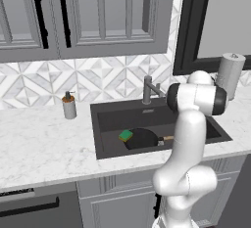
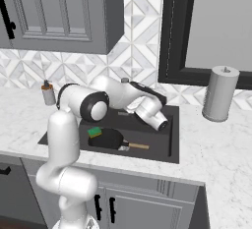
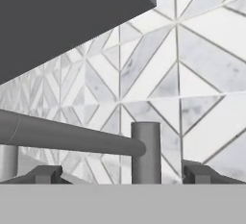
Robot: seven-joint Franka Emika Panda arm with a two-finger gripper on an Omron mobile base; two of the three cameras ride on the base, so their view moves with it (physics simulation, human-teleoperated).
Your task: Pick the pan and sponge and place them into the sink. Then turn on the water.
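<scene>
In the sink (image 1: 110, 148), the pan (image 1: 141, 138) lies flat on the basin floor with the sponge (image 1: 126, 135) on its left rim; both placements look complete. The pan's long axis runs along the basin front, its wooden handle pointing to the robot's right. The step in hand appears to be turning on the water. The gripper (image 3: 123, 174) faces the faucet (image 3: 145, 151), fingers (image 3: 201, 174) spread wide and empty, the upright post between them. Advance squarely and contact the lever bar with one finger, pushing steadily. No stream is visible yet.
</scene>
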